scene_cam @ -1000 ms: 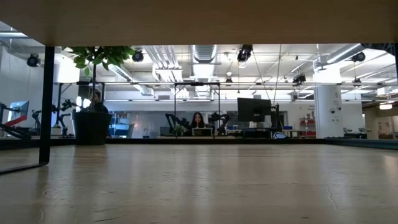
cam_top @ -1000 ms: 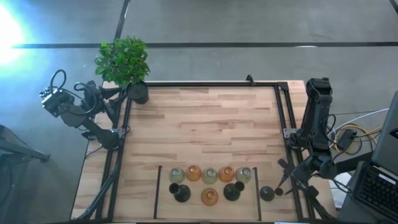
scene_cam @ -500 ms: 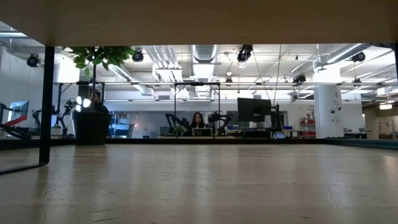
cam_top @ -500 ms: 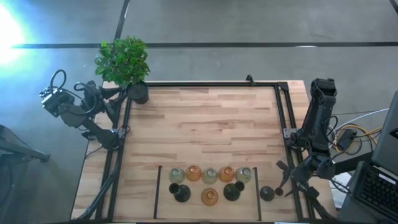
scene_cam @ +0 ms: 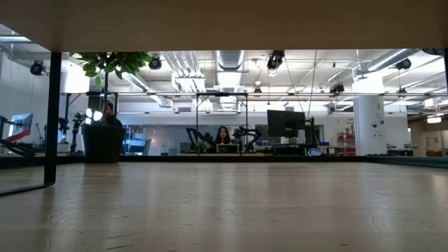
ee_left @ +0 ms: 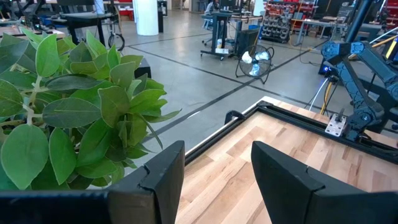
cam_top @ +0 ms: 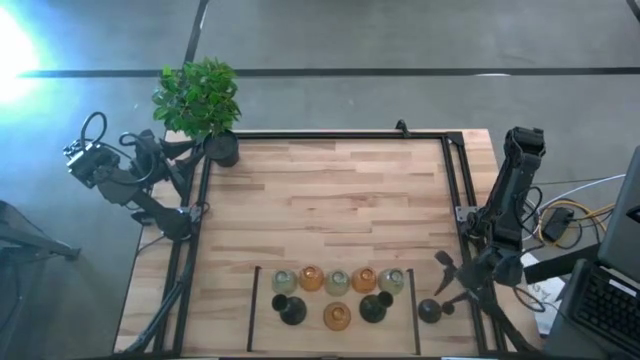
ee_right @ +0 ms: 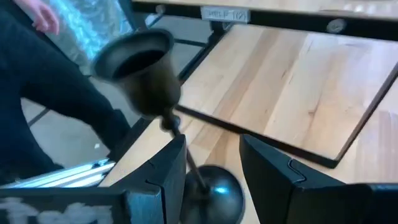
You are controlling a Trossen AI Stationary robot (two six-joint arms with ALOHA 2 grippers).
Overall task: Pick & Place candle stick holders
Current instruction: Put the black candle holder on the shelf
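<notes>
Right gripper (cam_top: 447,283) now nearer black stemmed holder (cam_top: 429,311) (fingers apart), holder cluster (cam_top: 337,283) alongside.

potted plant (cam_top: 200,100) | table's far-left corner | person (scene_cam: 223,134) | room behind

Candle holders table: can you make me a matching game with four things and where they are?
Things:
1. plant
2. left gripper
3. right gripper
4. lone amber holder

Places:
A. open, one finger on each side of the black stemmed holder's thin stem
B. at a corner of the table
C. open, over the table's left side, next to the leaves
D. between two dark holders in the near row

Pairs: 1-B, 2-C, 3-A, 4-D
</notes>
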